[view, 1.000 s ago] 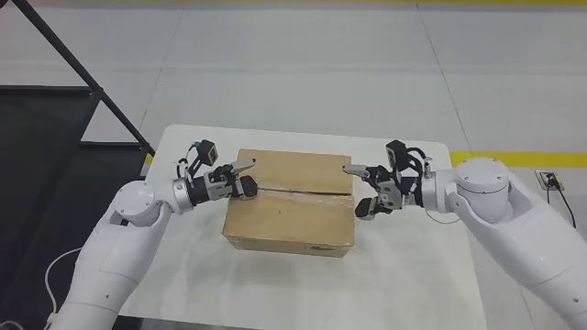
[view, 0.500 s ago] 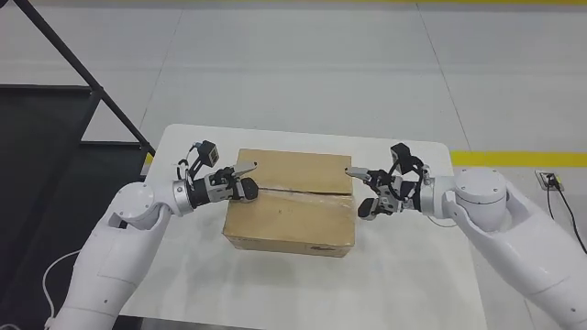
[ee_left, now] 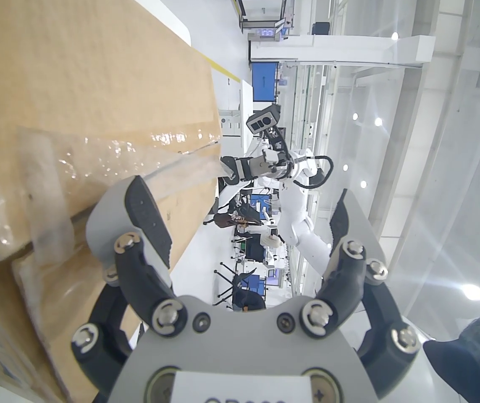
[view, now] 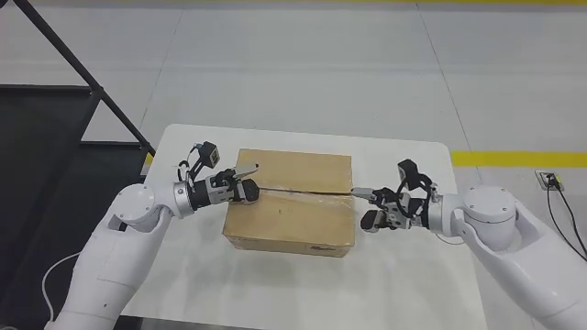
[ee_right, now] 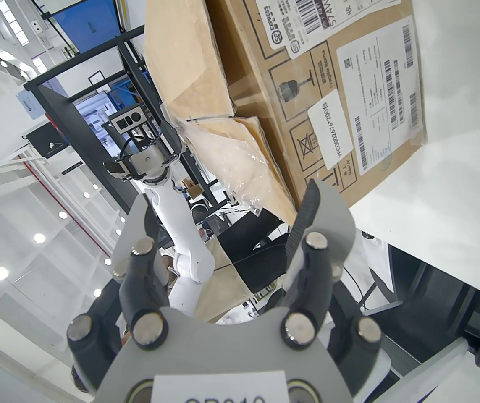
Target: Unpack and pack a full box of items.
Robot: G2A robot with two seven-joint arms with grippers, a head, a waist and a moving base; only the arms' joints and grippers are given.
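A closed brown cardboard box (view: pixel 289 200) with a taped centre seam lies in the middle of the white table (view: pixel 404 270). My left gripper (view: pixel 247 181) is at the box's left end by the seam, open, one finger (ee_left: pixel 147 220) close against the taped flap edge (ee_left: pixel 46 194). My right gripper (view: pixel 366 208) is open just off the box's right end, with nothing between its fingers. In the right wrist view the box (ee_right: pixel 340 64) shows its labelled side, and the flap ends (ee_right: pixel 231 144) are slightly lifted under clear tape. My right gripper (ee_right: pixel 223 220) is still mostly open there too.
A black metal frame (view: pixel 73 64) and a dark floor mat (view: pixel 37 174) stand left of the table. A yellow floor line (view: pixel 514 158) runs to the right. Bare tabletop lies in front of the box and to its right.
My right gripper has moved down by the box end and begun to close. The left gripper has barely moved.
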